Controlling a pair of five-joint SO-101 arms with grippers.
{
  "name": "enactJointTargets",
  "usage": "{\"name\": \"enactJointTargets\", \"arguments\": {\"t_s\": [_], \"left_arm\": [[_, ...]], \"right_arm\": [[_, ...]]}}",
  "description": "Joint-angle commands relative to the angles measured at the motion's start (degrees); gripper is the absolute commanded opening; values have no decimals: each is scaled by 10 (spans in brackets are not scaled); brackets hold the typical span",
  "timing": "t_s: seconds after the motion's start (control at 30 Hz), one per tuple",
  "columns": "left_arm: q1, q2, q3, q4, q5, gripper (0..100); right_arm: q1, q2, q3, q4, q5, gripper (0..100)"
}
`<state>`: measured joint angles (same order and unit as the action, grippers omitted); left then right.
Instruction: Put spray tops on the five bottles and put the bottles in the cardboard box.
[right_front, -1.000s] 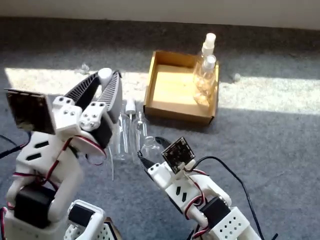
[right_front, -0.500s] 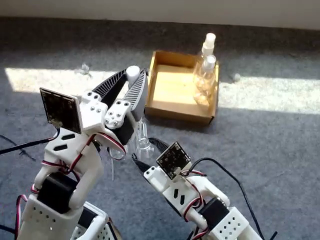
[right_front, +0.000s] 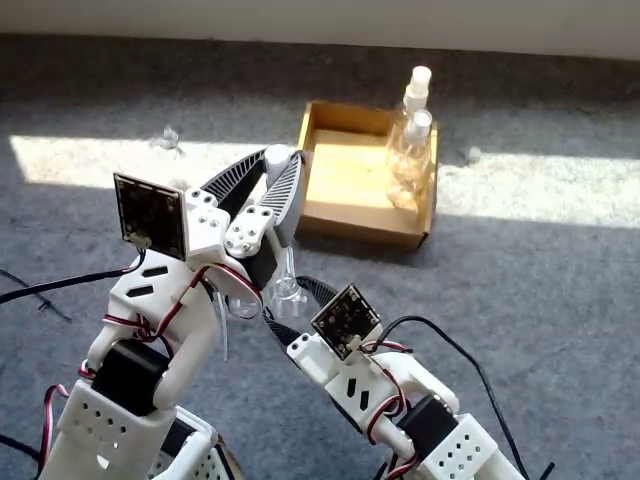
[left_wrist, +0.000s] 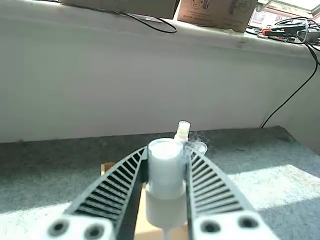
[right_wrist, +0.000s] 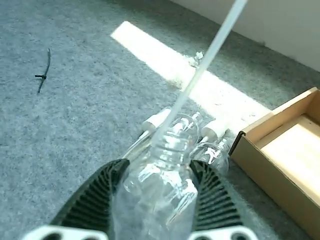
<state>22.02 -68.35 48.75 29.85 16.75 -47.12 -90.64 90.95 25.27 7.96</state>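
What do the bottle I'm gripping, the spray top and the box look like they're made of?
The bottle is clear and glossy, probably plastic, though glass can't be ruled out: the carpet shows through it and it carries bright glints. The spray top looks like opaque white plastic, smooth with an even soft sheen. The box is brown cardboard, matte, with thin flat walls.

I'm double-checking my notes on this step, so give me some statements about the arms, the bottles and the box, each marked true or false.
1. The left fingers grip a white spray top. True.
2. The right fingers are empty. False: they are shut on a clear bottle.
3. The spray top's tube reaches that bottle's neck. True.
4. The cardboard box holds five bottles. False: two capped bottles stand at its right side.
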Motion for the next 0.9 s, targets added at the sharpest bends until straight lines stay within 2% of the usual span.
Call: {"name": "enactJointTargets", "arguments": {"t_s": [0.0, 0.13, 0.23, 0.87], "left_arm": [[5, -3, -19, -13, -4, 4], [3, -3, -20, -31, -5, 4], [-26, -2, -30, -47, -2, 4], [5, -2, -47, -17, -1, 4]], "right_arm": [[-4, -13, -23, -13, 5, 5], [-4, -92, -13, -6, 6, 4], [-2, -155, 14, 27, 8, 4], [-1, -140, 25, 28, 9, 4]]}}
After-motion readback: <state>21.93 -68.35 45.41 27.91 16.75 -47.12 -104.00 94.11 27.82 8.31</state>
